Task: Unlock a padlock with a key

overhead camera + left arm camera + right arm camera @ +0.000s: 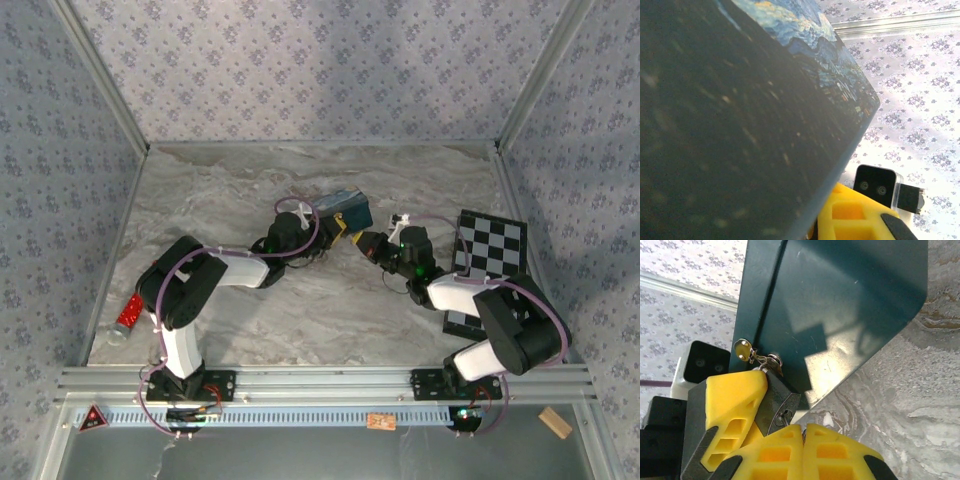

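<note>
In the right wrist view the padlock (pixel 776 399), small and dark, hangs by its thin silvery shackle (pixel 771 361) from the brass latch (pixel 742 349) of a blue swirl-painted box (pixel 840 305). My right gripper (pixel 805 434) is shut on the key, and the key's thin shaft (pixel 785 415) is in the keyhole. A yellow finger (pixel 735 402) of my left gripper presses the padlock's side, with a second yellow finger behind it. From above, the left gripper (pixel 338 230) and right gripper (pixel 368 243) meet below the box (pixel 342 207). The box (pixel 740 120) hides the padlock in the left wrist view.
A black-and-white checkerboard (pixel 490 252) lies on the marble table (pixel 230 190) partly under the right arm. A red can (pixel 128 314) lies at the table's left edge. Patterned walls close in the back and both sides. A small wooden block (pixel 553 422) sits beyond the front rail.
</note>
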Motion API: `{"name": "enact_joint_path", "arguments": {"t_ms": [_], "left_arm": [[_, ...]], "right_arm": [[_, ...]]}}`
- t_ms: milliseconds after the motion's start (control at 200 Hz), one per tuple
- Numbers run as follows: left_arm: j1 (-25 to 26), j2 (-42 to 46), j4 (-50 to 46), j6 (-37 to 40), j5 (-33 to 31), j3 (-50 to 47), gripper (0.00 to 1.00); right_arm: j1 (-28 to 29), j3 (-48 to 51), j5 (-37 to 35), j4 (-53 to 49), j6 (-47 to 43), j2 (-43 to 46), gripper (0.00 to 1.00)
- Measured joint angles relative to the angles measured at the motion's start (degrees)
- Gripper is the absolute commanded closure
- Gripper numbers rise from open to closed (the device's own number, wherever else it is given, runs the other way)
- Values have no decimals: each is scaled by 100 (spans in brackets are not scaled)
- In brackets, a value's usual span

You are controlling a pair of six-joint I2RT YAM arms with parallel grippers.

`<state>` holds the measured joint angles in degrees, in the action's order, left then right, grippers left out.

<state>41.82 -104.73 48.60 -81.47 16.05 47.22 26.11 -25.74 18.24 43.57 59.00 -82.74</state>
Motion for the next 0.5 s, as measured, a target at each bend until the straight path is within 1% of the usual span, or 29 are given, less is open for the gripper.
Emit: {"name": "enact_joint_path", "arguments": {"t_ms": [145,285,405,465,500], "left_arm": [[22,0,-70,2,11,2,100],[42,0,-96,0,42,13,100],[68,0,-90,0,50,42,100],[101,0,-87,-4,179,52,100],[136,4,-94,0,142,55,100]], "right_arm": [[0,-2,2,-142,-334,37,100],[-157,-2,157,-140,-332,35,100],[-317,-2,345,35,-28,-50,100],[-310,-2,422,258,201,-162,100],[-284,0,415,350,332,-214,100]]}}
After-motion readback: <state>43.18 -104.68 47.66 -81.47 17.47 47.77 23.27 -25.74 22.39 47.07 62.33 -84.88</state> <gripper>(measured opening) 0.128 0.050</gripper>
